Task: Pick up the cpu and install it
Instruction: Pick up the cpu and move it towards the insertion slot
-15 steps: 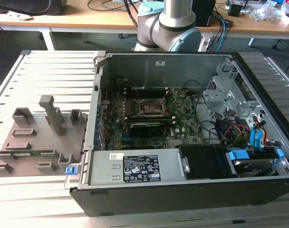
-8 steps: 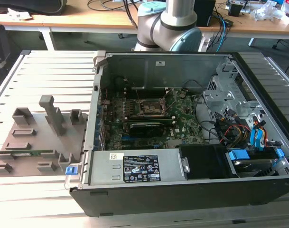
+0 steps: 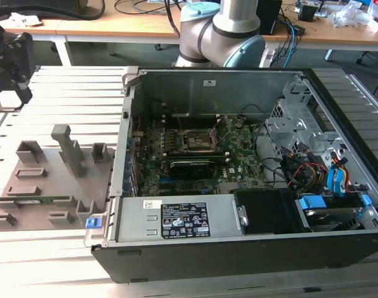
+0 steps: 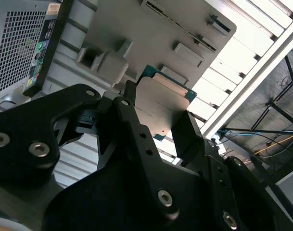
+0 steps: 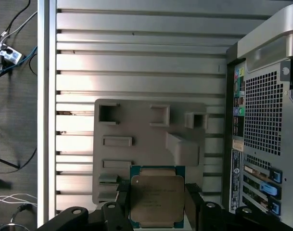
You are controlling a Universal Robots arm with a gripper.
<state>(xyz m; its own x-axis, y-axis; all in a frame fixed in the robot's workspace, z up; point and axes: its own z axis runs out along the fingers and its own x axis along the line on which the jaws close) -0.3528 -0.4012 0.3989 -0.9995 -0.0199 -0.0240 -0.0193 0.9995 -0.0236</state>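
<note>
Cpu (image 5: 156, 199) is sitting pinched in the hand (image 4: 158, 113), outside the computer case (image 3: 207, 81) and off to the exterior view's left of it.

A slatted metal tabletop (image 3: 58, 87) is carrying everything, and the computer case is lying on it with its side open, showing its insides in the exterior view. Behind the case, the pale blue and silver arm (image 3: 229, 28) is rising from its base. Just beside the case, on the exterior view's left, a grey tray (image 3: 46, 186) with raised blocks and shallow pockets is resting flat on the tabletop. In the first wrist view the same tray is lying next to the case's perforated rear panel.

Inside the case, the green motherboard (image 3: 238, 167) is lying across the floor. On it, toward the case's back wall, the dark square socket (image 3: 198, 139) with its metal frame is standing bare of any chip. On the tray's edge farthest from the arm's base, a long thin green memory stick (image 3: 52, 200) is lying in its slot.

The hand's two black fingers (image 5: 192, 199) are pressing against opposite edges of the cpu, gripping it between them. Its silvery-grey metal top is facing the first wrist view, with a thin green rim showing around it. In both wrist views the chip is hanging in front of the tray, well apart from the socket inside the case.
</note>
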